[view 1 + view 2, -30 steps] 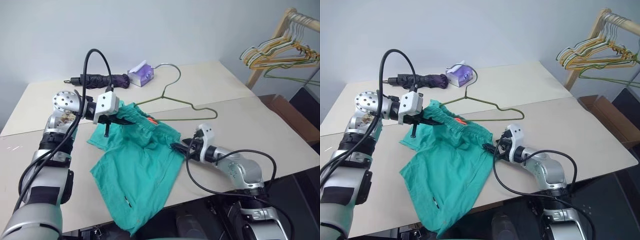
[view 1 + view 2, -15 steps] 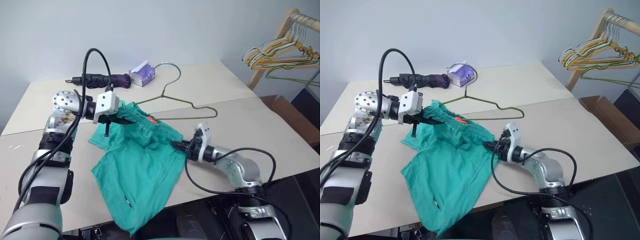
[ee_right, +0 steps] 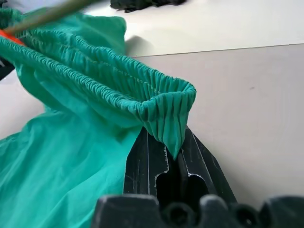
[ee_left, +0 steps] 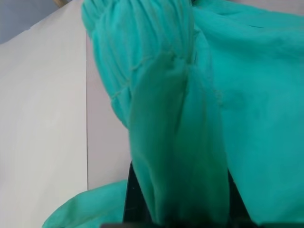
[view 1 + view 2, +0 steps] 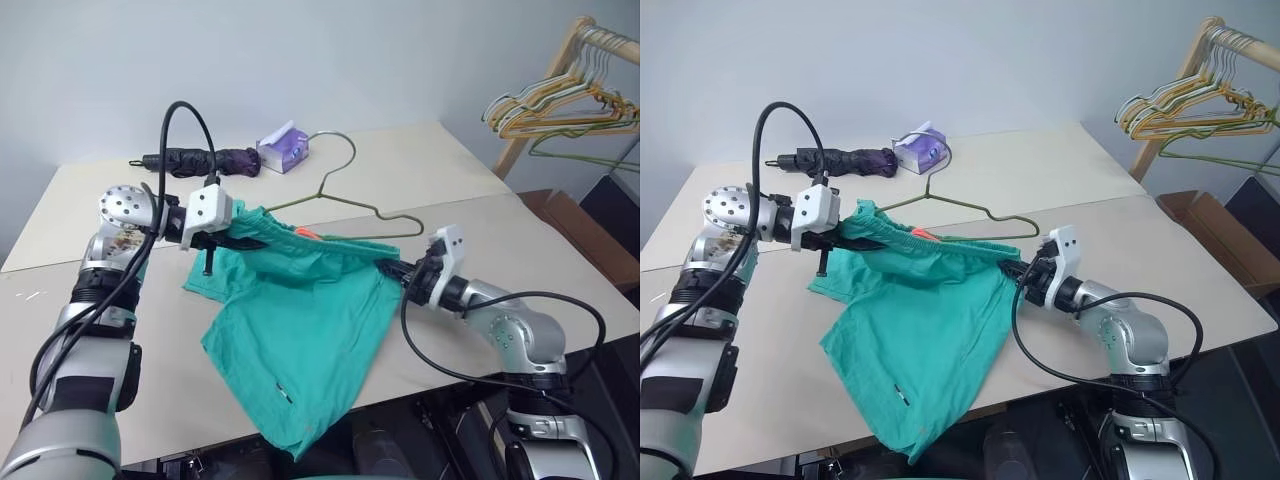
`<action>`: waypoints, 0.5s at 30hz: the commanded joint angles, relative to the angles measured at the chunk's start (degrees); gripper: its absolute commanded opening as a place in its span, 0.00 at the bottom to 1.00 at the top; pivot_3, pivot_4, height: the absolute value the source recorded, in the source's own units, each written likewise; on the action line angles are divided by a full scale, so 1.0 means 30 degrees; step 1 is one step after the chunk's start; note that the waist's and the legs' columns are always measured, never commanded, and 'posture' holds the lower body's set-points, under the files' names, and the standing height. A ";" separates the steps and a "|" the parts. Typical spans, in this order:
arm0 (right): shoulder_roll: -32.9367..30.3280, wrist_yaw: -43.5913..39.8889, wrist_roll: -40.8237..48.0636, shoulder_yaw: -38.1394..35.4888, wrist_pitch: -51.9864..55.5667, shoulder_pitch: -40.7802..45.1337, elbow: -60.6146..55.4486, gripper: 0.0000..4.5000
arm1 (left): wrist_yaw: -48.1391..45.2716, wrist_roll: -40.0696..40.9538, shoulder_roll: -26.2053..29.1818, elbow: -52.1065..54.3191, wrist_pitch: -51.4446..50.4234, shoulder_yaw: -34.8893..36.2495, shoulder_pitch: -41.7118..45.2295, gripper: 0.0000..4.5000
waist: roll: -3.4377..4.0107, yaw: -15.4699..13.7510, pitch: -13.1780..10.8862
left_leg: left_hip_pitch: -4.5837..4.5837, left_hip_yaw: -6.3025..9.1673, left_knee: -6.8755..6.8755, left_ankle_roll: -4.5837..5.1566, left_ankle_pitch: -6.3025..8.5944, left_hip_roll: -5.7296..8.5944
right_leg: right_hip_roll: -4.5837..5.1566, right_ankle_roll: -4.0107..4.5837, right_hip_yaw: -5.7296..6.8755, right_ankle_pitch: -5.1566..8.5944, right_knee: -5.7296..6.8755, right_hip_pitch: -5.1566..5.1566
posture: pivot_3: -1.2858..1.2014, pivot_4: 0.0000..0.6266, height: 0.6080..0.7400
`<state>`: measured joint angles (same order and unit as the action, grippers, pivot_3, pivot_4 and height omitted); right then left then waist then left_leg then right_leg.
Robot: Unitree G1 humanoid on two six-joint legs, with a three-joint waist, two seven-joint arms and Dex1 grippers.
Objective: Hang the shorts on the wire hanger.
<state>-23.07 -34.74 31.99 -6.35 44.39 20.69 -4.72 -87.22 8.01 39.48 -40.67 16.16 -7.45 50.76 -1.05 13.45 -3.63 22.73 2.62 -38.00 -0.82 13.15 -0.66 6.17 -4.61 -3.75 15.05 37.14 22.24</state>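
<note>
The right gripper (image 5: 392,267) was open a second ago, beside the edge of the cloth; now its two black fingers (image 3: 156,161) are closed on the right end of the waistband of the shorts (image 5: 310,320). The arm has also moved to the right and a little up, so the elastic band is pulled out between the two hands and no longer lies bunched. The left gripper (image 5: 243,243) has not moved; it stays shut on the left end of the same waistband, above the table (image 5: 480,160).

So the shorts are now held at both ends of the waist. The legs hang down over the near edge of the table, and the small orange tag (image 5: 305,232) is on the far side of the band.

The wire hanger (image 5: 352,200) is up over the table with its left end in the waist of the shorts, and the left gripper holds it. The waist opening looks ready, but the shorts are not yet fully on the hanger. Probably the stretched band must next be brought over the other end of the wire.
</note>
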 commanded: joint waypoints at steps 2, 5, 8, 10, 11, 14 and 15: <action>-0.1188 0.0195 0.0345 -0.1742 -0.0094 -0.0183 -0.0234 0.01 | -0.0325 0.0011 0.1481 -0.0115 0.0106 0.0738 0.0063 0.00 | 0.0000 0.0015 0.0000 | 0.0000 0.0000 0.0000 0.0001 0.0000 0.0000 | 0.0000 0.0001 0.0000 0.0000 -0.0002 0.0000 | 0.45 0.03 1.00; -0.1649 0.0296 0.0502 -0.2059 -0.0141 -0.0285 0.0062 0.01 | -0.1191 -0.0047 0.2351 -0.0412 0.0519 0.0712 -0.0293 0.00 | 0.0000 0.0048 0.0000 | -0.0003 -0.0005 0.0001 0.0001 0.0000 -0.0001 | -0.0001 0.0000 0.0000 0.0000 -0.0002 -0.0001 | 0.45 0.04 1.00; -0.2040 0.0221 0.0628 -0.2124 -0.0273 -0.0353 0.0320 0.01 | -0.1741 -0.0173 0.3261 -0.0617 0.0599 0.0568 -0.0436 0.00 | 0.0000 0.0033 -0.0001 | -0.0004 -0.0009 0.0002 0.0001 0.0000 -0.0002 | -0.0001 0.0000 0.0000 0.0001 -0.0001 -0.0001 | 0.45 0.04 1.00; -0.2220 0.0122 0.0651 -0.2139 -0.0356 -0.0378 0.0388 0.01 | -0.1643 -0.0560 0.3705 -0.0944 0.0906 0.0525 -0.0381 0.00 | 0.0000 0.0012 -0.0001 | 0.0001 -0.0008 0.0002 0.0001 0.0000 -0.0001 | -0.0001 0.0000 0.0001 0.0001 -0.0004 -0.0001 | 0.46 0.04 1.00; -0.2325 0.0056 0.0620 -0.2106 -0.0430 -0.0379 0.0429 0.01 | -0.1574 -0.0627 0.3840 -0.1070 0.0952 0.0523 -0.0355 0.00 | 0.0000 -0.0008 -0.0001 | 0.0000 -0.0008 0.0002 0.0001 0.0000 0.0000 | -0.0001 0.0000 0.0000 0.0001 -0.0006 -0.0001 | 0.46 0.04 1.00; -0.2639 -0.0252 0.0558 -0.1970 -0.0614 -0.0355 0.0570 0.01 | -0.1486 -0.0808 0.4130 -0.1209 0.1028 0.0347 -0.0371 0.00 | 0.0000 -0.0082 -0.0001 | -0.0001 -0.0006 0.0002 0.0001 0.0001 -0.0001 | -0.0001 -0.0001 0.0001 0.0002 -0.0006 -0.0002 | 0.46 0.05 1.00; -0.2778 -0.0450 0.0532 -0.1888 -0.0706 -0.0365 0.0602 0.01 | -0.1501 -0.0899 0.4210 -0.1257 0.1086 0.0264 -0.0397 0.00 | 0.0000 -0.0111 -0.0001 | 0.0002 -0.0007 0.0002 0.0001 0.0001 0.0000 | -0.0001 -0.0001 0.0001 0.0001 -0.0007 -0.0003 | 0.46 0.05 1.00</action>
<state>-27.37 -37.58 35.57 -5.80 44.24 20.05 -5.22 -91.43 7.83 45.82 -41.65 19.08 -8.68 49.39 -1.05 13.11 -3.64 22.74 2.59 -37.99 -0.81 13.16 -0.65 6.17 -4.61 -3.75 15.06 37.11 22.23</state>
